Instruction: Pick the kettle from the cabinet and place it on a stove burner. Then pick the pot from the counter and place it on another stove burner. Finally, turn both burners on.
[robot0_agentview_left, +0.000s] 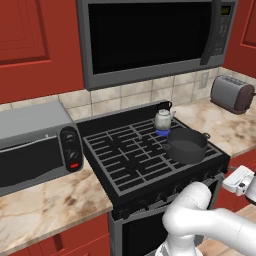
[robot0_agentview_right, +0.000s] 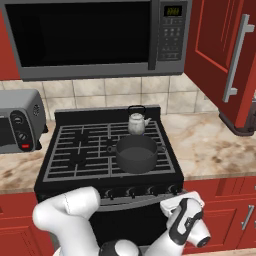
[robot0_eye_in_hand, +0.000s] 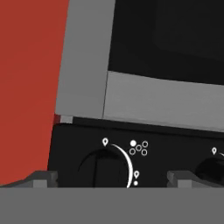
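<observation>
Silvery kettle (robot0_agentview_left: 163, 119) (blue flame beneath) behind dark pot (robot0_agentview_left: 186, 145); end effector (robot0_eye_in_hand: 111, 178) fingers apart.

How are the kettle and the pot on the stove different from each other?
The kettle is small, silvery and closed, with a black arched handle; the pot is wide, dark grey and open, with small side handles. A blue flame glows beneath the kettle, none beneath the pot. The kettle sits behind the pot. Both stand upright on the stove's grates.

Open gap before knob (robot0_eye_in_hand: 103, 168)
</observation>
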